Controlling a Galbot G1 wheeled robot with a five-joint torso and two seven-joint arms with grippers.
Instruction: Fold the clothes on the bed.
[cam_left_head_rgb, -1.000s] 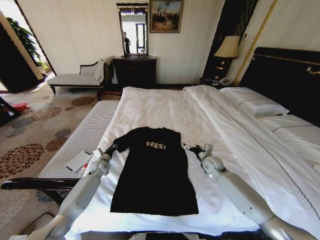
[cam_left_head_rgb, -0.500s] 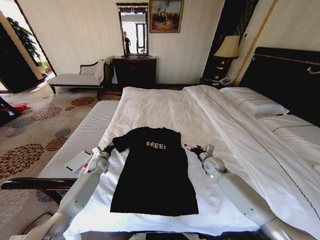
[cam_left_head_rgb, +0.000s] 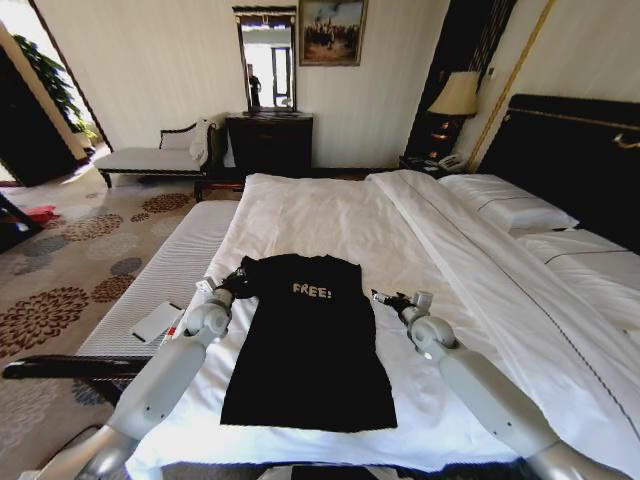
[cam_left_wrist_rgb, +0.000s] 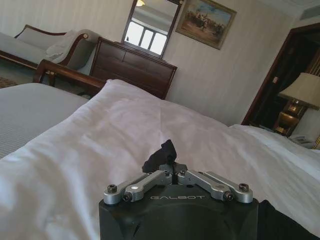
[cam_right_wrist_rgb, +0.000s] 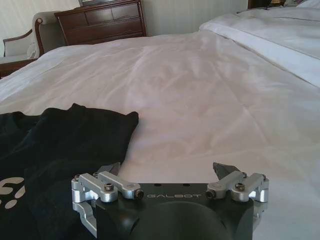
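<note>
The clothes, a black T-shirt (cam_left_head_rgb: 305, 345) with white "FREE!" lettering, lie flat on the white bed (cam_left_head_rgb: 330, 215), collar toward the far side. My left gripper (cam_left_head_rgb: 236, 283) is at the shirt's left sleeve. In the left wrist view the left gripper (cam_left_wrist_rgb: 169, 159) is shut on a pinch of black sleeve fabric (cam_left_wrist_rgb: 165, 150) raised off the sheet. My right gripper (cam_left_head_rgb: 386, 298) hovers just above the sheet just beside the right sleeve. In the right wrist view the right gripper (cam_right_wrist_rgb: 165, 170) stands open, with the T-shirt sleeve (cam_right_wrist_rgb: 75, 132) lying to one side of it.
A folded white duvet (cam_left_head_rgb: 500, 270) and pillows (cam_left_head_rgb: 505, 205) lie on the bed's right by the dark headboard (cam_left_head_rgb: 570, 150). A grey bench with a white card (cam_left_head_rgb: 155, 322) runs along the left. A chaise (cam_left_head_rgb: 150, 158), dresser (cam_left_head_rgb: 270, 140) and lamp (cam_left_head_rgb: 457, 95) stand behind.
My left gripper has moved forward and inward with the left sleeve pinched and lifted. The right arm has barely shifted.
</note>
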